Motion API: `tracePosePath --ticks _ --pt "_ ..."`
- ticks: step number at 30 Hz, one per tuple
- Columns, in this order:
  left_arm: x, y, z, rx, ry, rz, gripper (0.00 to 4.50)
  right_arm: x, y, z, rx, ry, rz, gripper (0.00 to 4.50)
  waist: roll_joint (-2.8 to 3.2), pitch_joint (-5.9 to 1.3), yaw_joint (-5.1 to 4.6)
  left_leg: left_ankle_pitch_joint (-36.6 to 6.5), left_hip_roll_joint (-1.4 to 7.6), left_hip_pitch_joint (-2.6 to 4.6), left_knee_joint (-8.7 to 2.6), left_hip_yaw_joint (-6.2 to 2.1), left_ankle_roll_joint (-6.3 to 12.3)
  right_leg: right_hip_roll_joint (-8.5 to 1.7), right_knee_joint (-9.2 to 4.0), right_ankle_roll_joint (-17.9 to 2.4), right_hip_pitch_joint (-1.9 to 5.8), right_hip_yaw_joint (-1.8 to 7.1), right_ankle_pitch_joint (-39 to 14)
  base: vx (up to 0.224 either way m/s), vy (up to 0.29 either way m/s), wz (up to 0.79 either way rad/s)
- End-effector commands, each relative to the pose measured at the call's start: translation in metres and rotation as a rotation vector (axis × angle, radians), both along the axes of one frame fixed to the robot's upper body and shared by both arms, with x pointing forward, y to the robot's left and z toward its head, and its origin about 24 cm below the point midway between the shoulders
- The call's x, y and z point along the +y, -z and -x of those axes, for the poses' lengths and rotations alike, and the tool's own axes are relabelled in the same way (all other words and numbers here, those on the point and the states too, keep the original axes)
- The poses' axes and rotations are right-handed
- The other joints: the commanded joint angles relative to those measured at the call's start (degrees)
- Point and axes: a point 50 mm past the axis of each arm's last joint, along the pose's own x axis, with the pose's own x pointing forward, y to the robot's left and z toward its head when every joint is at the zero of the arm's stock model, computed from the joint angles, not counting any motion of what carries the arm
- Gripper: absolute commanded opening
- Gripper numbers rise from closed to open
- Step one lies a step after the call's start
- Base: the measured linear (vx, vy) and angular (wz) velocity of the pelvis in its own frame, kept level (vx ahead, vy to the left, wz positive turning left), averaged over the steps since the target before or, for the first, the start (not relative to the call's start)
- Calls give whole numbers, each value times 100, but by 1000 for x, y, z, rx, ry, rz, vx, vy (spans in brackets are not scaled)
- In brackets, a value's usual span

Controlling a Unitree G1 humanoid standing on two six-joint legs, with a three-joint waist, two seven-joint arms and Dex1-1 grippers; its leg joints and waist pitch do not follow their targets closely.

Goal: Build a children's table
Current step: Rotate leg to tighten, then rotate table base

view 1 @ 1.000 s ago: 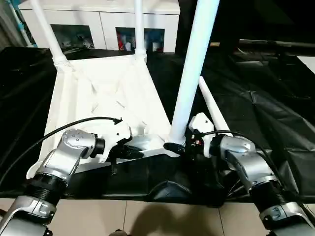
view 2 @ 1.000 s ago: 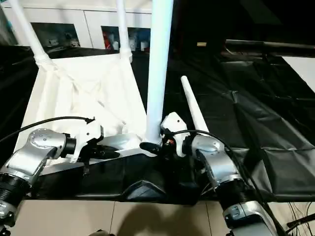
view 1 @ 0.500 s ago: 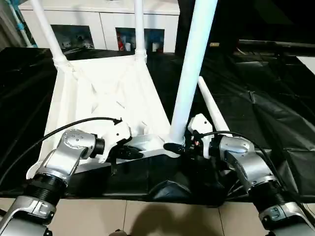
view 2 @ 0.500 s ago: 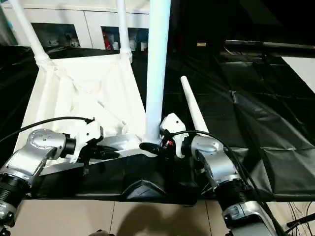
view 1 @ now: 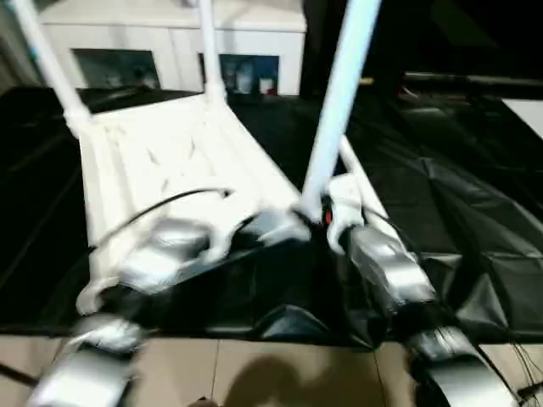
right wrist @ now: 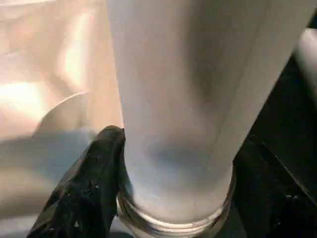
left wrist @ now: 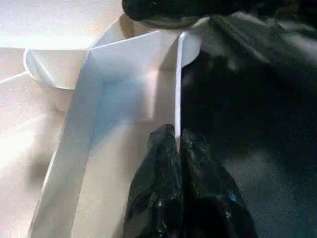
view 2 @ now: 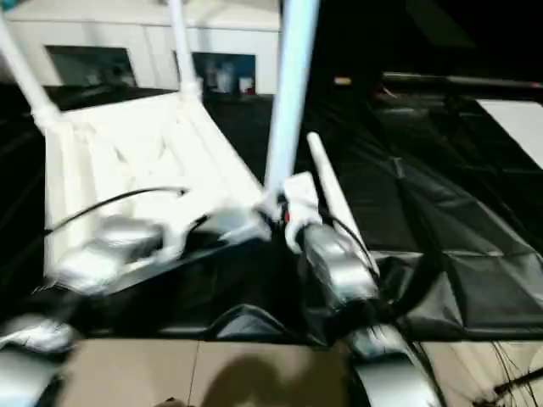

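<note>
Big black sheet [view 1: 475, 212] under everything. White tabletop [view 1: 161, 161] upside down on it, ribs up. Three legs standing in corner holes, nearest leg [view 1: 339, 93] tall. One more leg [view 2: 327, 191] lying flat on the sheet beside it. Right gripper [right wrist: 168, 198] wrapped around the nearest leg's bottom. Left gripper [left wrist: 177, 144] pinched tight on the tabletop's thin near edge.
</note>
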Motion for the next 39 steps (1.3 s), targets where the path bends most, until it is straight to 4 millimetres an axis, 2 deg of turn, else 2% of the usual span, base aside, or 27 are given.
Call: tracePosePath --ticks 1,2,5,8,9,11,13,16,17,18,19,20,22,23,25,26,27,28,29,31,32,33,35,36,37,39 --pt "-3 -6 -9 -37 -98 20 0 -3 26 10 121 81 23 267 27 -375 -16 -1111 140 118 -384 -15 -156 -311 -469 -1106 215 234 -885 0 0 0" --pt "-6 -8 -11 -49 -94 21 0 -2 25 9 116 89 36 267 40 -382 -13 -1054 133 91 -382 -25 -122 -307 -452 -1120 244 222 -709 0 0 0" --pt "-8 -9 -12 -61 -78 23 0 1 23 8 108 91 40 267 25 -402 10 -803 127 41 -371 -31 -2 -317 -411 -1125 293 212 -247 0 0 0" --pt "-9 -11 -11 -73 -44 24 0 5 18 5 67 60 33 267 -20 -386 18 -971 137 49 -387 -29 37 -337 -452 -1095 292 207 -579 0 0 0" --pt "-9 -12 -11 -79 -35 23 0 6 16 4 53 48 26 323 -1 -376 23 -1047 143 45 -395 -36 28 -350 -462 -1077 287 209 -758 0 0 0" --pt "-9 -14 -11 -91 -20 31 0 8 14 3 38 38 -6 337 9 -374 14 -1107 151 48 -402 -40 11 -350 -471 -1051 275 210 -870 0 0 0" --pt "-9 -13 -11 -97 -9 33 0 6 12 1 16 51 20 358 34 -380 1 -1073 147 31 -407 -52 -1 -348 -460 -1079 285 205 -768 0 0 0" --pt "-11 -13 -9 -101 10 50 0 -1 5 0 -12 85 22 384 2 -375 -22 -978 137 25 -397 -40 39 -335 -452 -1110 297 204 -639 0 0 0" --pt "-11 -14 -9 -107 18 56 0 -4 2 0 -28 90 18 384 17 -379 -1 -942 144 36 -394 -40 68 -338 -454 -1098 293 207 -619 0 0 0" --pt "-12 -15 -9 -113 21 62 0 -6 -2 0 -45 91 10 384 -5 -376 -10 -886 137 22 -391 -37 93 -323 -447 -1083 305 209 -545 0 0 0" --pt "-12 -15 -9 -116 22 65 0 -8 -4 0 -54 91 6 384 3 -383 13 -809 146 28 -390 -40 123 -330 -433 -1077 301 206 -442 0 0 0" --pt "-13 -18 -11 -163 17 85 0 -15 -11 4 -83 98 15 384 -25 -376 0 -785 139 18 -393 -39 137 -316 -439 -1065 307 201 -431 0 0 0" --pt "-14 -27 -15 -232 -6 132 0 -22 -15 10 -106 97 27 384 -23 -387 33 -740 142 28 -385 -41 178 -317 -442 -996 317 210 -328 0 0 0" --pt "-15 -30 -16 -251 -19 150 44 -24 -16 11 -110 95 32 387 -34 -392 36 -681 142 16 -383 -39 198 -316 -435 -992 319 206 -252 0 0 0" --pt "-14 -37 -18 -230 -38 226 55 -29 -17 15 -117 97 47 387 -29 -410 47 -606 144 19 -377 -43 182 -331 -408 -1075 315 197 -155 0 0 0" --pt "-13 -42 -18 -229 -43 259 61 -32 -18 17 -118 104 52 387 -18 -420 56 -576 167 25 -372 -39 165 -337 -383 -1182 304 197 19 0 0 0" --pt "-8 -52 -20 -258 -74 299 61 -35 -20 20 -118 105 48 387 -18 -411 42 -594 168 28 -370 -34 174 -321 -381 -1215 289 194 78 0 0 0" --pt "-6 -56 -20 -274 -88 310 73 -36 -21 21 -117 103 45 387 -31 -396 32 -624 169 4 -376 -40 210 -318 -374 -1233 312 188 147 0 0 0" --pt "-4 -58 -21 -282 -96 314 92 -36 -21 21 -116 101 44 387 -30 -396 21 -680 160 12 -376 -33 234 -322 -387 -1216 300 186 68 0 0 0" --pt "1 -62 -21 -289 -122 320 94 -35 -20 23 -113 76 55 387 -30 -392 -7 -700 157 6 -377 -31 224 -320 -389 -1198 306 186 -13 0 0 0" --pt "21 -74 -21 -326 -186 283 97 -33 -16 28 -84 12 79 387 -44 -393 -20 -630 157 -3 -368 -30 235 -323 -387 -1166 322 189 -19 0 0 0" --pt "21 -74 -21 -326 -186 283 97 -33 -16 28 -84 12 79 387 -89 -393 -33 -585 158 -5 -363 -19 263 -309 -381 -1157 327 189 41 0 0 0" --pt "48 -84 -22 -373 -282 192 97 -30 -11 34 -47 -41 99 387 -69 -390 -58 -460 150 -15 -355 -23 316 -306 -378 -1118 316 185 53 0 0 0" --pt "70 -88 -22 -413 -373 106 97 -28 -10 35 -38 -64 113 387 -76 -394 -67 -432 166 -18 -358 -36 291 -305 -354 -1089 324 181 55 0 0 0" --pt "79 -89 -21 -430 -405 73 97 -28 -9 35 -34 -70 116 387 -76 -394 -67 -432 166 -18 -358 -36 291 -305 -354 -1089 324 181 55 0 0 0" --pt "130 -98 -11 -520 -608 -126 97 -25 -7 36 -16 -87 127 387 -21 -375 -138 -510 172 2 -373 -43 153 -283 -374 -990 294 177 -126 0 0 0"
